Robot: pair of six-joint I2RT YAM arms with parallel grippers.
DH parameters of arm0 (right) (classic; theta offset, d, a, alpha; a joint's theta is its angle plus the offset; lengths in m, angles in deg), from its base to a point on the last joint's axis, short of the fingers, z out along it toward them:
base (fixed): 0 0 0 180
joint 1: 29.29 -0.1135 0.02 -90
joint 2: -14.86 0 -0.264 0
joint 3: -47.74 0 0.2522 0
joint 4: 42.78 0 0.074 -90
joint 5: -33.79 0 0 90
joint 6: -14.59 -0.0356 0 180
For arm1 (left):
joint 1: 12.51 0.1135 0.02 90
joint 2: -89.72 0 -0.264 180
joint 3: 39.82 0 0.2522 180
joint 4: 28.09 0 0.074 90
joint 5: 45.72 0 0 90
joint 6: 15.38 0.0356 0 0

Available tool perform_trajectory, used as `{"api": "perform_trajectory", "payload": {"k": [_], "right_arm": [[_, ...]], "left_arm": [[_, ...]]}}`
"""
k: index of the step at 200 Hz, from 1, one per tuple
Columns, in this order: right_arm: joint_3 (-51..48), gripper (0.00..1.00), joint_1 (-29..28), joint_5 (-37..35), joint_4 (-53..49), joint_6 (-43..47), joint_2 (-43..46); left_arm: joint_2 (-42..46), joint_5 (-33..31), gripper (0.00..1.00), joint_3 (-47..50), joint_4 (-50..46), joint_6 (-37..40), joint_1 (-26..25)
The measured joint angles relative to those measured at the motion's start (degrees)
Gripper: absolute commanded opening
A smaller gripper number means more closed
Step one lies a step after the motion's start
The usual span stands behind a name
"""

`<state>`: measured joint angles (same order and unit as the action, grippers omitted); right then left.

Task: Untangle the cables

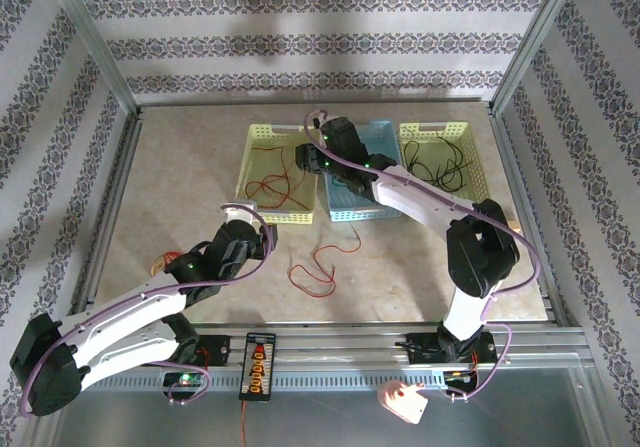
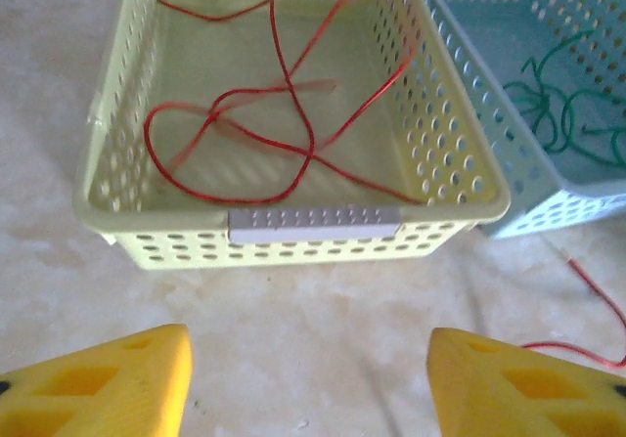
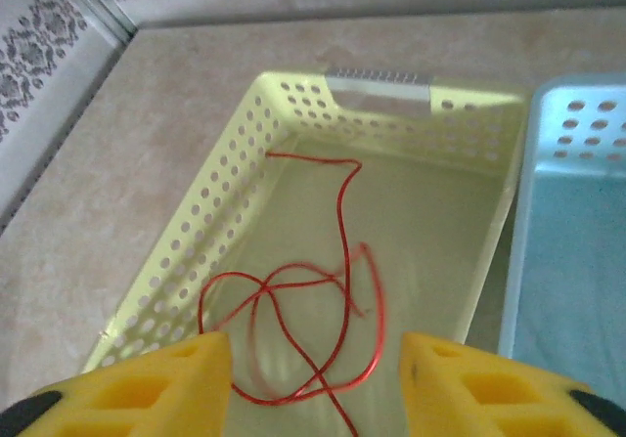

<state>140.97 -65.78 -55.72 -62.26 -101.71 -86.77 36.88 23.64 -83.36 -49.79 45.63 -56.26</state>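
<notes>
The red cable lies in loose loops inside the left yellow basket. Another red cable curls on the table. A green cable sits in the blue basket, and a black cable in the right yellow basket. My left gripper is open just in front of the left basket, over bare table. My right gripper hangs open above that basket, with the red cable blurred below it and touching neither finger.
The three baskets stand side by side at the back of the table. A black power strip and a pink object rest on the front rail. Metal frame posts and patterned walls ring the workspace.
</notes>
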Motion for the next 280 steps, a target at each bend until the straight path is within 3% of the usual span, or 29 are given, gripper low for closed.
{"api": "perform_trajectory", "payload": {"k": [44,81,106,147,224,257,280], "right_arm": [[-9.79,0.55,0.02,-1.53,-0.20,-0.79,8.41],[-22.03,0.56,0.79,-4.44,-0.46,-2.38,22.71],[-28.17,0.57,1.55,-5.73,-1.36,-4.11,28.85],[-35.32,0.58,4.26,-6.14,-3.10,-7.54,34.60],[-35.93,0.58,8.52,-4.48,-3.45,-9.60,36.48],[-36.13,0.58,9.22,-3.56,-3.45,-9.77,36.79],[-36.65,0.58,10.03,-3.06,-3.48,-10.01,37.31]], "left_arm": [[-6.12,9.38,0.83,-0.24,-0.22,2.51,0.00],[-17.31,20.90,0.88,-2.56,-0.24,7.87,-1.31],[-23.50,25.18,0.89,-6.03,-0.26,11.54,-4.13],[-32.13,25.11,0.92,-13.11,-1.75,18.25,-8.74],[-43.34,19.32,0.96,-22.53,-9.35,31.52,-14.10],[-45.59,18.12,0.81,-25.00,-10.99,35.43,-14.51],[-48.11,19.41,0.52,-28.15,-13.42,38.12,-15.26]]}}
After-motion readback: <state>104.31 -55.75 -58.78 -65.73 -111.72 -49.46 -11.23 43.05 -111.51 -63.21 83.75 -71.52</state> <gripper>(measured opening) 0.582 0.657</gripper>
